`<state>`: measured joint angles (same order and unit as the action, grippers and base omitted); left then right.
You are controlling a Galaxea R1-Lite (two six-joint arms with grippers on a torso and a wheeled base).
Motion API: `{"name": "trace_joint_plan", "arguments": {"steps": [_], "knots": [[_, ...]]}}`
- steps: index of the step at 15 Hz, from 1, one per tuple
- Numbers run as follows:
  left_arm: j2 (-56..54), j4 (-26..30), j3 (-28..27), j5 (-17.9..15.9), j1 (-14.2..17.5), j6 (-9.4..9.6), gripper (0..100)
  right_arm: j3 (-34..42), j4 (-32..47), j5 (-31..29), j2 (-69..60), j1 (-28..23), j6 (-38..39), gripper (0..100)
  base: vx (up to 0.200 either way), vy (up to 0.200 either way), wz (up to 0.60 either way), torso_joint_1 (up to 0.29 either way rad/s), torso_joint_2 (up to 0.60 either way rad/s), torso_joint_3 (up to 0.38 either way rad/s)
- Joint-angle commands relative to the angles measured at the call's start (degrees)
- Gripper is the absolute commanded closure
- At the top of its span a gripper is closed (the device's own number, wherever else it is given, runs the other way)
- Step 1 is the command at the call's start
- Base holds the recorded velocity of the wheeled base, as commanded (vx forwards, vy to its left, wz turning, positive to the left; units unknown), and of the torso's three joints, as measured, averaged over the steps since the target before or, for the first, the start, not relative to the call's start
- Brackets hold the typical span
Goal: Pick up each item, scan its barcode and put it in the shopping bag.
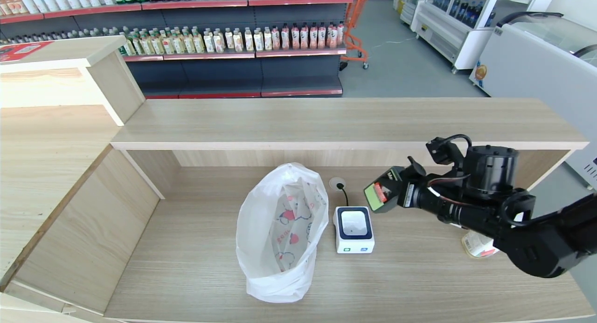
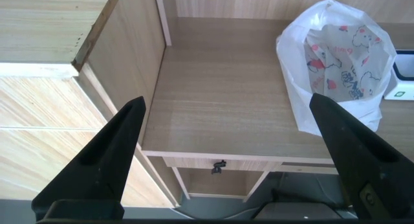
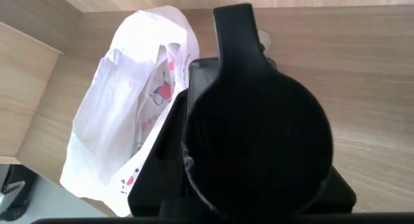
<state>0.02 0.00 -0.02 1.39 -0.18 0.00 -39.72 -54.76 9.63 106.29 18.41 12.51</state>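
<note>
A white plastic shopping bag (image 1: pixel 280 230) (image 2: pixel 336 56) (image 3: pixel 123 120) stands open on the counter. Just right of it sits the white scanner (image 1: pixel 354 230), window facing up. My right gripper (image 1: pixel 396 187) is shut on a dark container (image 1: pixel 378 195) (image 3: pixel 259 153) with a green end, held in the air just above and to the right of the scanner. One black finger (image 3: pixel 236 36) lies along the container. My left gripper (image 2: pixel 226 153) hangs open and empty over the counter's front left edge, well away from the bag.
A pale bottle (image 1: pixel 476 244) rests on the counter at the right, partly hidden under my right arm. A raised ledge (image 1: pixel 345 122) runs along the back and a side wall (image 1: pixel 93 220) closes the left. The scanner's cable enters a hole (image 1: pixel 336 183).
</note>
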Motion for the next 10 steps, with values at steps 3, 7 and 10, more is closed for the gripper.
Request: {"name": "trace_joint_plan", "arguments": {"steps": [3, 7, 10], "knots": [[0.0, 0.0, 0.0, 0.0, 0.0, 0.0, 0, 4.3, -0.1, -0.1, -7.9, -3.3, -2.9, 100, 0.0, 0.0, 0.0, 0.0, 0.0, 0.0], [0.0, 0.0, 0.0, 0.0, 0.0, 0.09, 0, 6.4, 0.0, -0.1, -8.9, -3.8, -3.1, 100, 0.0, 0.0, 0.0, 0.0, 0.0, 0.0], [0.0, 0.0, 0.0, 0.0, 0.0, 0.09, 0, 7.5, -0.1, 0.1, -8.9, -3.9, -2.3, 100, -0.133, 0.0, 0.0, 0.003, 0.0, 0.006]]}}
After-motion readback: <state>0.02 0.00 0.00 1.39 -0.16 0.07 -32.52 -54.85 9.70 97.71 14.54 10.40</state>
